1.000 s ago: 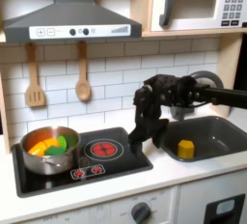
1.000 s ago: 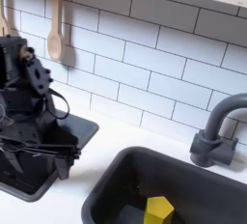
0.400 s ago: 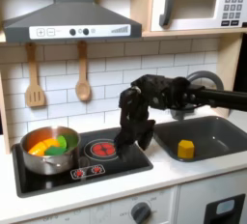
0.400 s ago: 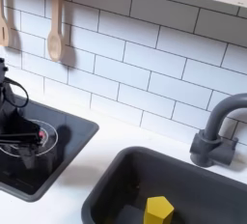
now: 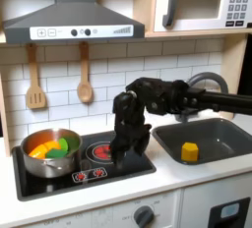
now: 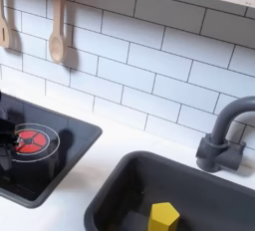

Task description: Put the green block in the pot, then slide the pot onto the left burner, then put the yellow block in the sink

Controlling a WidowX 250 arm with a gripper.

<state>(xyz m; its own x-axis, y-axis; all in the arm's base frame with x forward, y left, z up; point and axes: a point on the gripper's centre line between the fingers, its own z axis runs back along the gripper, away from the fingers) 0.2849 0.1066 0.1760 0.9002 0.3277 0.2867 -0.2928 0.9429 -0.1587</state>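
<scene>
A white subway-tile wall [image 5: 108,70] with grey grout backs the toy kitchen in both exterior views, and two wooden utensils [image 5: 85,85] hang on it near the first exterior view's left. Above, a grey range hood [image 5: 71,21] sits beside a microwave [image 5: 202,3] set in a pale wood cabinet. The white counter [image 5: 148,188] runs along the front, with a knob [image 5: 144,215] on its face; the light is soft and even.

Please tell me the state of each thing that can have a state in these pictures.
pot: on the left burner, holding the green block and something orange
right burner: bare
yellow block: lying in the sink
end effector: low over the right burner, jaws unclear
</scene>
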